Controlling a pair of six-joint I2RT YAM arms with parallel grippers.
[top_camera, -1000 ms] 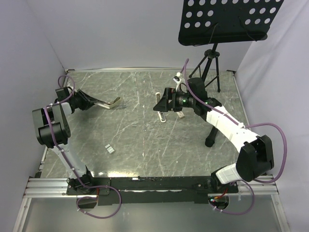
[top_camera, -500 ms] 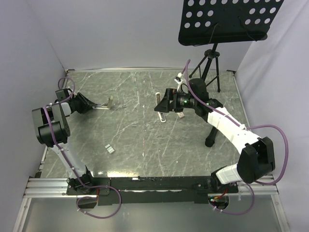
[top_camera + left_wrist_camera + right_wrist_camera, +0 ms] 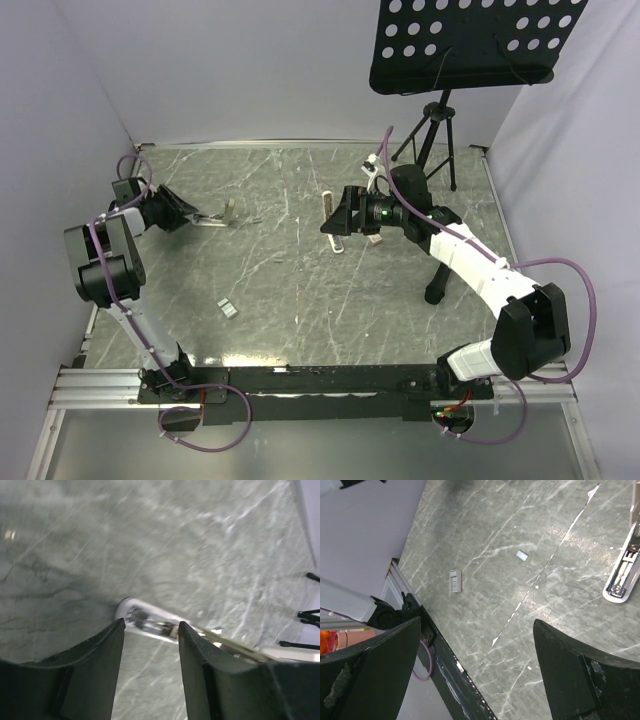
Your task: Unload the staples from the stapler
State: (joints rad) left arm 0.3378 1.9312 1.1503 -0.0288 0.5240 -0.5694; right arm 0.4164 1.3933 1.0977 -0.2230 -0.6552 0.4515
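Observation:
A cream-white stapler with a silvery rail lies open on the table at the far left, one arm standing up. In the left wrist view its silvery rounded end lies just past my fingertips. My left gripper is open and empty right behind it. A second long white stapler bar lies under my right gripper, which hovers wide open and empty. A staple strip lies on the table, and a smaller bit of staples lies farther back.
A black tripod stand with a perforated black desk stands at the back right. A small cream piece lies beside the right gripper. The table's black front rail and the pale grey side walls bound the space.
My left gripper held the stapler raised, lowered it to the table, let go and drew back left. The right gripper shifted slightly to the right.

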